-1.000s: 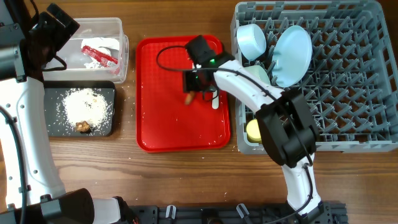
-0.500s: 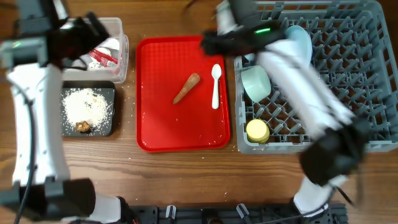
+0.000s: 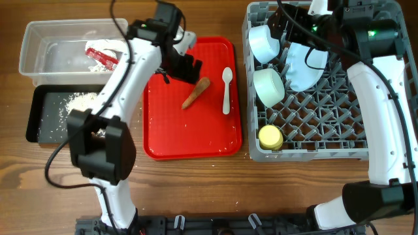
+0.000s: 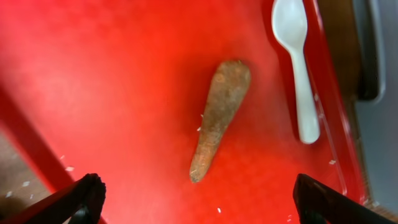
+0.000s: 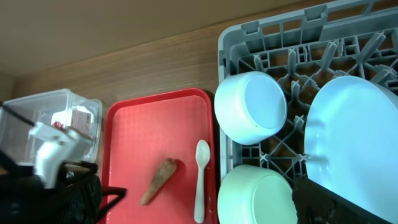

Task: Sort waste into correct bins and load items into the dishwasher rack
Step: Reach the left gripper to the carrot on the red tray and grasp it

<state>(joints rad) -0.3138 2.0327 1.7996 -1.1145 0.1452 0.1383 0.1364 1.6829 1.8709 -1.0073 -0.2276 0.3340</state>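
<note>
The brown-orange carrot-like stick (image 3: 196, 93) lies on the flat red tray (image 3: 170, 134), with the white spoon (image 3: 226, 88) to its right. My left gripper (image 3: 185, 68) hovers open and empty just above the stick. In the left wrist view the stick (image 4: 219, 118) lies between and ahead of the spread fingers (image 4: 87, 196), beside the spoon (image 4: 298, 74). My right gripper (image 3: 294, 29) is open and empty over the rack's (image 3: 366, 140) far left corner. The rack holds two bowls (image 3: 264, 42) (image 3: 269, 86), the plate (image 3: 307, 65) and the yellow cup (image 3: 270, 137).
The clear tub (image 3: 39, 39) at the far left holds the red-and-white wrapper (image 3: 103, 57). The black tray (image 3: 39, 124) in front of it holds rice grains (image 3: 81, 101). My left arm crosses above the black tray. The right wrist view shows the stick (image 5: 158, 180) and spoon (image 5: 201, 177).
My right arm left the stick on the red tray and swung back over the rack. My left arm moved from the clear tub to above the stick.
</note>
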